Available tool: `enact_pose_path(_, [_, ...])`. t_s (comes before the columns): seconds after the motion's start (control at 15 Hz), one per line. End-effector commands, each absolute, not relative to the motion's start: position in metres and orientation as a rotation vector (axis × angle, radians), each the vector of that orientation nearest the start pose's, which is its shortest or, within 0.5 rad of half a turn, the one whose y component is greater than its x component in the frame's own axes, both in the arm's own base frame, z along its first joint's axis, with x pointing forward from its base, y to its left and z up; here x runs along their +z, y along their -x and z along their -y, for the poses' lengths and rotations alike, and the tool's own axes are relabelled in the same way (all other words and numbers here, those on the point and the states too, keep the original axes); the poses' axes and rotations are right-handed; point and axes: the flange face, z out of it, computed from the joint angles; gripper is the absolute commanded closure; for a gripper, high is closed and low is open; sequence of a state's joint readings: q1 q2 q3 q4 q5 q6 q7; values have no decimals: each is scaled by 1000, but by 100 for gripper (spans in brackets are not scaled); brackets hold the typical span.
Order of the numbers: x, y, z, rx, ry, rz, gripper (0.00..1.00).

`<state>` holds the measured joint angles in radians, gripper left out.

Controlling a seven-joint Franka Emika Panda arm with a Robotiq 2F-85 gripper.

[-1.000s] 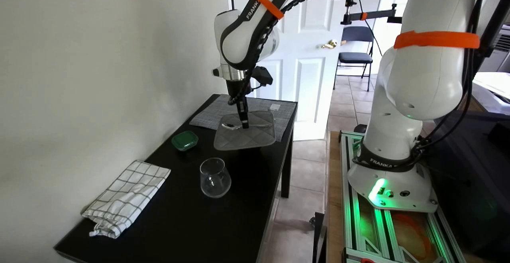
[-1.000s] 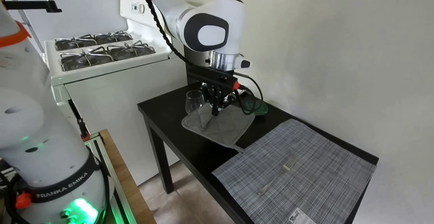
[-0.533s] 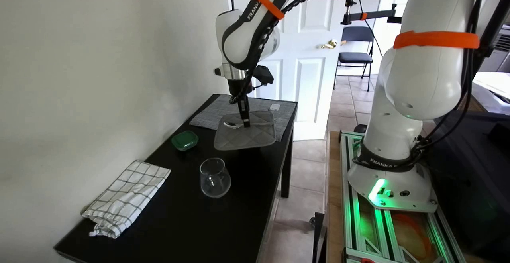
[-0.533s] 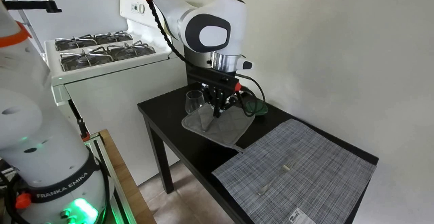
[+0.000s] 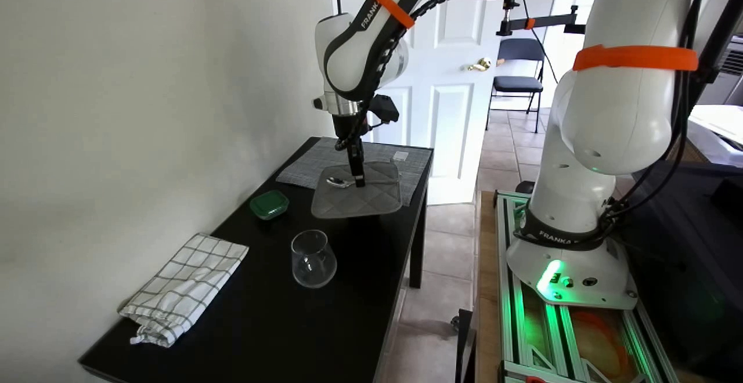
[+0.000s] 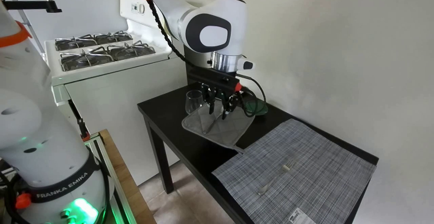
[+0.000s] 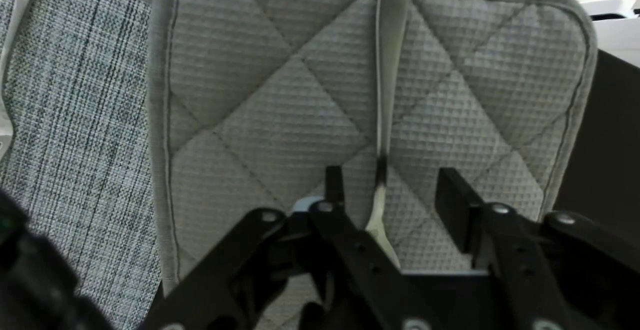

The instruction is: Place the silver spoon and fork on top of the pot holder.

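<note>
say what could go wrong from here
The slim silver metal spoon lies on the square grey quilted fabric pot holder between the parted fingers of the black pincer; sideways motion might drag it. The thin silver metal fork lies on the rectangular grey woven placemat, so a low grasp could bunch the fabric.

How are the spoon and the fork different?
The spoon lies on the pot holder; the fork lies on the mat. The spoon's head is rounded; the fork's is pronged. The open pincer straddles the spoon; the fork lies apart from it. Both are thin and silvery.
</note>
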<state>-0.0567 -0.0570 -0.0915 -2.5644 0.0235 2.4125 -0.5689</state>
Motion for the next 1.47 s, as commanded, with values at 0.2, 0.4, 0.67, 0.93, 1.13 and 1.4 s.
enact_pose_path(0.2, [298,-434,81,51,3061,550,0])
enact_pose_path(0.4, [318,-437,117,-28,3102,429,0])
enact_pose_path(0.67, [322,-425,188,-65,3170,153,0])
enact_pose_path(0.93, [306,-415,237,-170,3173,-93,0])
enact_pose_path(1.13, [284,-419,260,-222,3186,-206,0])
enact_pose_path(1.4, [252,-427,276,-215,3170,-306,0])
